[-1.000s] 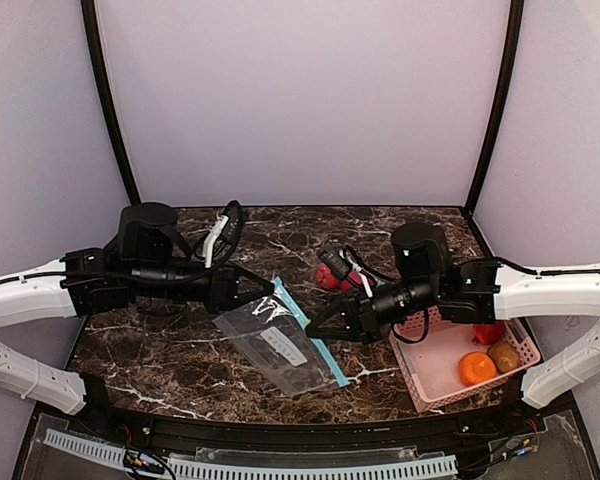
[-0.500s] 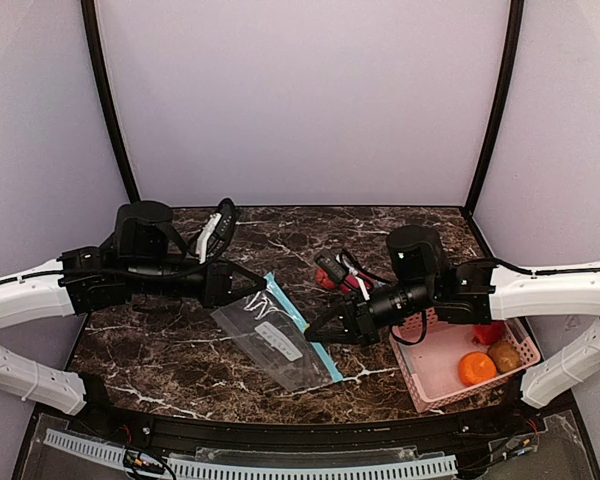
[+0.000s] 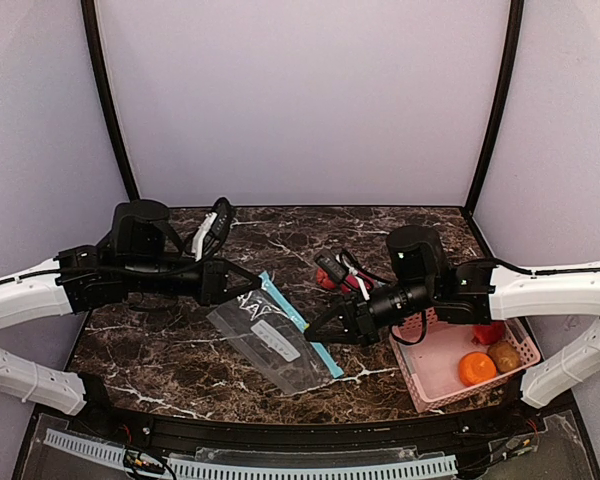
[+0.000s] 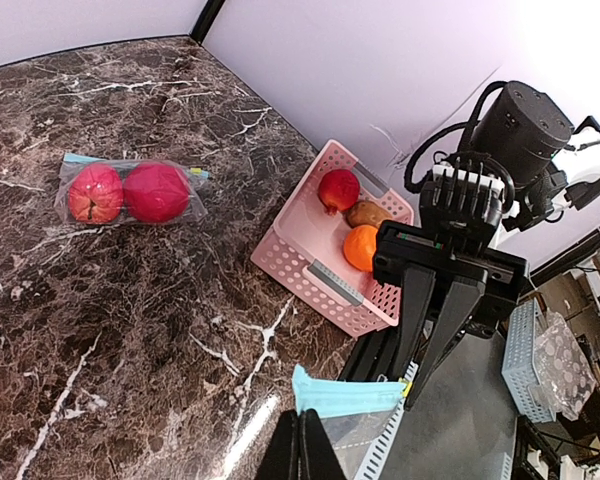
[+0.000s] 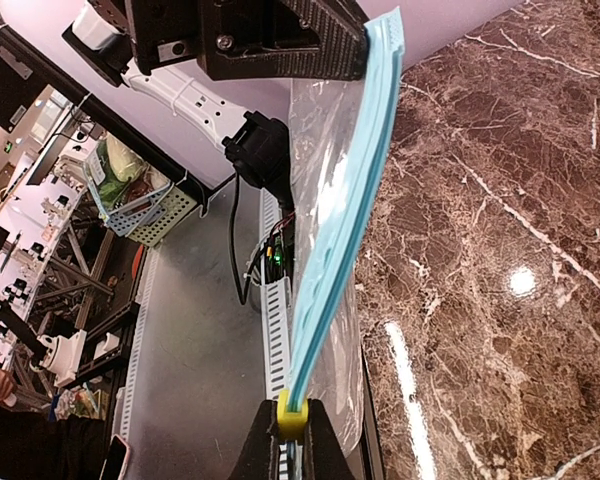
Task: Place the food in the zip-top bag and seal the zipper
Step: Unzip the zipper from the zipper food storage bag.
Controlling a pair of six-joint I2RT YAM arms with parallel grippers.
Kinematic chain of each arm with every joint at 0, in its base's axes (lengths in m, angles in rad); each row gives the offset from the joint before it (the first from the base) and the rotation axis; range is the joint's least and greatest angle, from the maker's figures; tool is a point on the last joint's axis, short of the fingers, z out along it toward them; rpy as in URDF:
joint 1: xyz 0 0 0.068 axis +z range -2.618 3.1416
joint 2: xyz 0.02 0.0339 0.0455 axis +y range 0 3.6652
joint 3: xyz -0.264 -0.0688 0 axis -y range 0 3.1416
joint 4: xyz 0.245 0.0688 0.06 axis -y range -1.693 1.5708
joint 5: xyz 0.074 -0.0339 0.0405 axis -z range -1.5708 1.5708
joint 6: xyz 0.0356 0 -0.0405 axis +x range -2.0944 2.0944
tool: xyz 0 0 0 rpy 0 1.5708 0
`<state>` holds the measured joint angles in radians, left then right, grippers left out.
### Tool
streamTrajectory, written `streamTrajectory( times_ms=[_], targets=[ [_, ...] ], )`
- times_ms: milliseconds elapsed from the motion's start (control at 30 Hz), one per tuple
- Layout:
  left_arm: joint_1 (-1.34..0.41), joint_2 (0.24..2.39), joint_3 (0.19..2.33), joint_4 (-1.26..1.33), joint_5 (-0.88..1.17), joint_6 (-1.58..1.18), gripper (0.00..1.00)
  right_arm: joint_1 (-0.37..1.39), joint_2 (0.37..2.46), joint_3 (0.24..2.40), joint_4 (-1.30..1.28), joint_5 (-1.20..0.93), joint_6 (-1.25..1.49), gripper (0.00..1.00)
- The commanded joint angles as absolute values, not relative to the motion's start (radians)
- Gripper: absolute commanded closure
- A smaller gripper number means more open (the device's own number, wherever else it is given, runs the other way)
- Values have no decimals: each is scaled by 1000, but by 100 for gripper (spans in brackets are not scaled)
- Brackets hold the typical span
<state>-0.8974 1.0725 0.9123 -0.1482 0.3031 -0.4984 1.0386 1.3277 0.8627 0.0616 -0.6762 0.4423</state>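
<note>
Zip-top bag (image 3: 275,345) is held stretched between the two grippers, apparently so that its teal zipper strip (image 5: 345,200) is kept taut and straight for a slider to be run along it. The left gripper (image 3: 252,290) is fully shut on one top corner of the bag, with the end of the strip pinched flat between its fingertips. The right gripper (image 3: 309,327) is closed nearly as far on the yellow slider (image 5: 292,414) further along the strip (only a sliver of yellow shows between the jaws). From the right jaws the strip is seen running straight away to the left jaws, with the clear film hanging to one side of it. Below both pairs of jaws the body of the bag hangs free above the marble table (image 3: 170,350). No fruit is seen inside it, so the bag is judged empty. Whether its mouth is open or sealed cannot be told.

The food lies outside both pairs of jaws. Two red fruits (image 4: 125,192) are seen wrapped in a small clear pouch (image 4: 70,170) just beyond the right jaws, on the far side of that wrist. An orange fruit (image 4: 361,247), a third red fruit (image 4: 338,188) and a brown one (image 4: 365,213) rest in the pink basket (image 4: 310,270), behind the right jaws and beside that arm. None of them is touched.
</note>
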Motion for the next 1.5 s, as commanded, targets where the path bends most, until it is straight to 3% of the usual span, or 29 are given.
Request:
streamTrajectory(
  times_ms=[0,1467],
  targets=[
    [-857,1025,907,-178,239,-494,99,1038,1338,829,13,-724,436,100],
    [-770,983,922,-255,267,-478,99,1041,1300,701,17,-760,494,100]
  ],
)
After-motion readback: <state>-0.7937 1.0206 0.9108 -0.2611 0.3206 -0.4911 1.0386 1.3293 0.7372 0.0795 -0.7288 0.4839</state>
